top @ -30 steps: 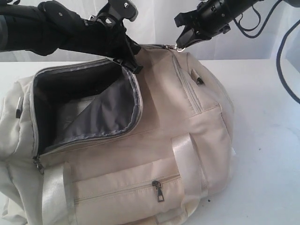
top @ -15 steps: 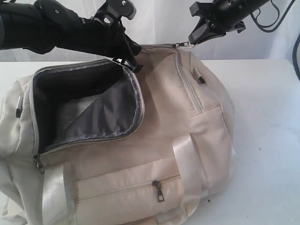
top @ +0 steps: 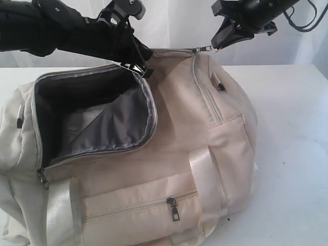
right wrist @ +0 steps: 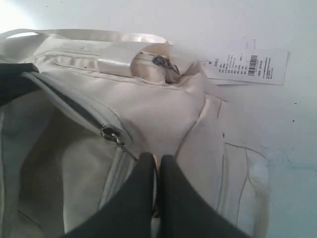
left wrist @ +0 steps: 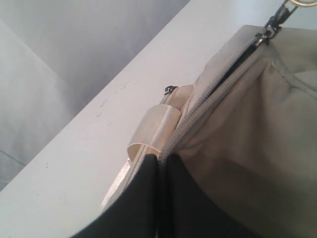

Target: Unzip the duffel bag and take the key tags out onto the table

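From where I stand, the duffel bag (top: 169, 154) lies on its side on the white desk (top: 292, 128) and fills the left and middle of it. On the left and at the near edge it goes out of the picture. To the right of the bag there is a broad open piece of desk. The main opening shows the dark lining (top: 92, 118). The left arm (top: 66, 31) comes in from the left, and its jaws are closed on the far edge of the open flap. The right arm (top: 246, 15) is above the far end, its jaws pinched on the metal zipper pull (top: 205, 49).

The left wrist view shows two dark fingers (left wrist: 143, 198) pressed together on the zipper edge, beside a folded satin strap (left wrist: 153, 129). Behind the bag a strip of desk is free.

In the right wrist view, the fingers (right wrist: 143, 198) are together with almost no gap. A paper label (right wrist: 247, 67) lies flat on the desk just beside the bag.
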Action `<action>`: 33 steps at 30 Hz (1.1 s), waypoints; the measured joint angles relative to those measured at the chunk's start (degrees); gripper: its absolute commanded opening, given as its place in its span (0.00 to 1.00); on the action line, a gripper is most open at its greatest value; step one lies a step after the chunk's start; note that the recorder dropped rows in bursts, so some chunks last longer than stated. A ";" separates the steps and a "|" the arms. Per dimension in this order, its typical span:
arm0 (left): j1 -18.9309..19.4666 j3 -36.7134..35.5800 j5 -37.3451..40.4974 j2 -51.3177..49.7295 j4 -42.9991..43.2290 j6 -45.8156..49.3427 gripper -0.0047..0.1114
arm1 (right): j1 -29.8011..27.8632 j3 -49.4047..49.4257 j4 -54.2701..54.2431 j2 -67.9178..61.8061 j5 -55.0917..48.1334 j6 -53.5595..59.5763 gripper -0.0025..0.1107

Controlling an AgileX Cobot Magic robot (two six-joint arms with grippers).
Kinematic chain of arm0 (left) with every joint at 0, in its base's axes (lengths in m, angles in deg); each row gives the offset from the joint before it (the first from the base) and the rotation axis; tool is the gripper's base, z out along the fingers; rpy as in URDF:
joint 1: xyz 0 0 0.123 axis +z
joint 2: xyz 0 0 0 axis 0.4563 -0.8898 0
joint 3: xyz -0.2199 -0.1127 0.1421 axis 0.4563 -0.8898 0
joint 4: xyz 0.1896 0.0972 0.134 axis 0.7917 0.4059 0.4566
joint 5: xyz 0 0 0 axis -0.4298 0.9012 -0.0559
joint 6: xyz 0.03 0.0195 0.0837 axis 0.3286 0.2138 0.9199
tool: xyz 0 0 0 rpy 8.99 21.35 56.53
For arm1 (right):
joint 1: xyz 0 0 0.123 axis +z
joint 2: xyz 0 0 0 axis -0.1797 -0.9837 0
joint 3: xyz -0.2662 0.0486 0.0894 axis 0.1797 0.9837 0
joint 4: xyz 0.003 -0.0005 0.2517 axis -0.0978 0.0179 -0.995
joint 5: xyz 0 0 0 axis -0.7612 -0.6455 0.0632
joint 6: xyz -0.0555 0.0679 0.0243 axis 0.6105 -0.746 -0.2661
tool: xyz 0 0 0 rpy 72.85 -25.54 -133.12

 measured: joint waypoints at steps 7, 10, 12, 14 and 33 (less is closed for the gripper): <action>1.57 0.24 2.85 0.40 -1.35 -1.34 0.04 | 0.00 1.82 0.09 1.93 0.30 -2.13 0.02; 2.04 0.24 3.58 0.40 -1.47 -2.65 0.04 | 0.00 4.95 0.08 3.19 1.16 -2.37 0.02; 2.29 0.24 3.84 0.40 -1.47 -3.14 0.04 | 0.00 6.98 0.42 4.36 1.48 -2.41 0.02; 2.56 0.24 4.24 0.40 -1.47 -3.41 0.04 | -0.23 8.84 0.69 5.60 1.83 -2.41 0.02; 2.63 0.24 7.26 0.53 -1.57 -6.04 0.04 | -0.56 25.79 0.95 20.26 5.10 -1.97 0.02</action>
